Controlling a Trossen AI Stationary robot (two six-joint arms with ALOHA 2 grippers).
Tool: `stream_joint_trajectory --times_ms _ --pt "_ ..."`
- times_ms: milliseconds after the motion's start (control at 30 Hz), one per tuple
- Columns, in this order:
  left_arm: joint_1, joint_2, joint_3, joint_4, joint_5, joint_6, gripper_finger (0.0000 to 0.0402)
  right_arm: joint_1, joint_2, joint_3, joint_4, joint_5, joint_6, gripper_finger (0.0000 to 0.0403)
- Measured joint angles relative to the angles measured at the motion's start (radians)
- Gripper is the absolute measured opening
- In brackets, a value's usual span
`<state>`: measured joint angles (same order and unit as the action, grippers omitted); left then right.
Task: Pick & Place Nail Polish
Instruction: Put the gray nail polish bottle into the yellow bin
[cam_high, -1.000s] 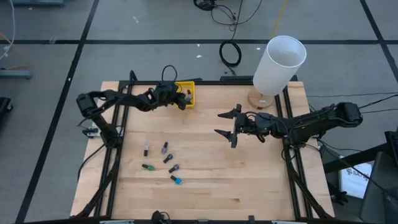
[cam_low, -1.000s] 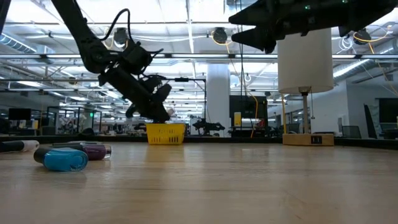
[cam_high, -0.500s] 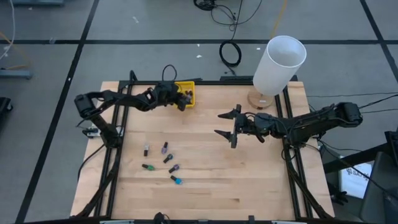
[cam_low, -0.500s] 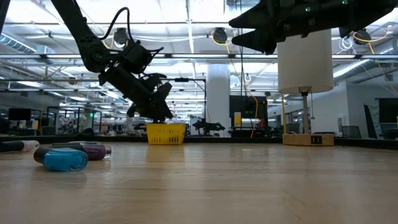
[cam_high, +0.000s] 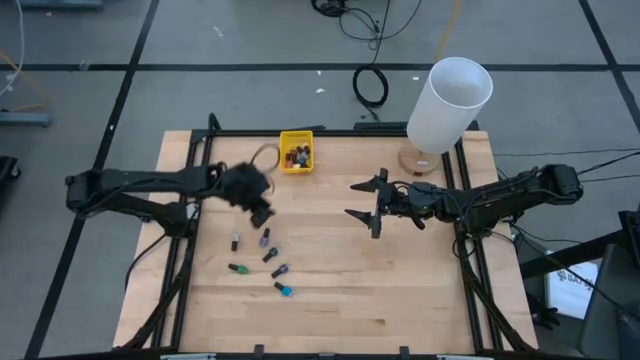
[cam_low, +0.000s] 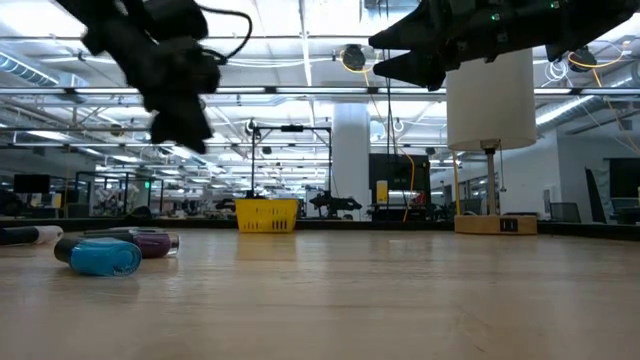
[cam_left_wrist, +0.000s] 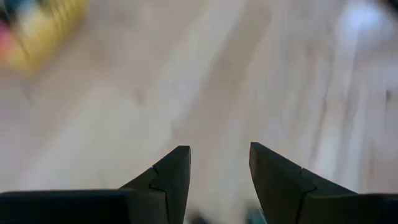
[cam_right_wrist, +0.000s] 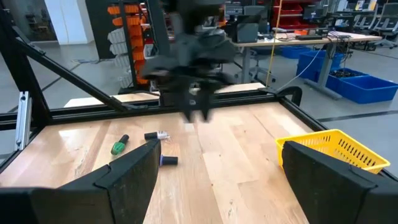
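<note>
— Where are your grippers?

— My left gripper (cam_high: 258, 210) hangs over the left half of the table (cam_high: 420, 300), between the bin (cam_high: 296, 153) at the far edge and the loose bottles nearer the front. My fingers (cam_left_wrist: 168, 177) are apart with nothing between them — only bare wood shows in the gap. My right gripper (cam_high: 362, 200) waits in the air over the middle of the table, right of centre, fingers spread wide and empty.

— And the nail polish?

— Six bottles (cam_high: 265, 238) lie in a loose cluster on the left half, toward the front-left corner. One lies nearest the left edge, a purple one (cam_high: 266, 238) sits just beside my left gripper on its front side, and a green one (cam_high: 237, 268) and a blue one (cam_high: 284, 290) lie closer to the front edge. From table height the blue one (cam_low: 98, 256) lies on its side with a purple one (cam_low: 150, 242) right behind it. More bottles (cam_high: 299, 155) sit inside the yellow bin, at the far edge just left of its middle.

— Anything else on the table?

— A white lamp (cam_high: 448, 105) stands on its wooden base near the far-right corner.
</note>
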<state>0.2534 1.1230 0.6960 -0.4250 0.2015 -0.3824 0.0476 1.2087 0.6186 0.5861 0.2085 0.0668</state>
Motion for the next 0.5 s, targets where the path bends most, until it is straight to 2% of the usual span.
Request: stream_joint_trajectory --times_ms 100,300,500 --pt "-0.135 -0.037 0.000 -0.147 -0.051 -0.161 0.0163 0.000 0.000 0.000 0.000 0.000 0.001 0.0320" --pt "-0.364 -0.059 0.000 -0.412 -0.076 -0.636 0.0163 0.000 0.000 0.000 -0.008 0.000 0.042 0.0320" --pt "-0.513 -0.036 -0.001 -0.560 -0.220 -0.992 0.0163 0.000 0.000 0.000 -0.026 -0.001 0.082 0.0320"
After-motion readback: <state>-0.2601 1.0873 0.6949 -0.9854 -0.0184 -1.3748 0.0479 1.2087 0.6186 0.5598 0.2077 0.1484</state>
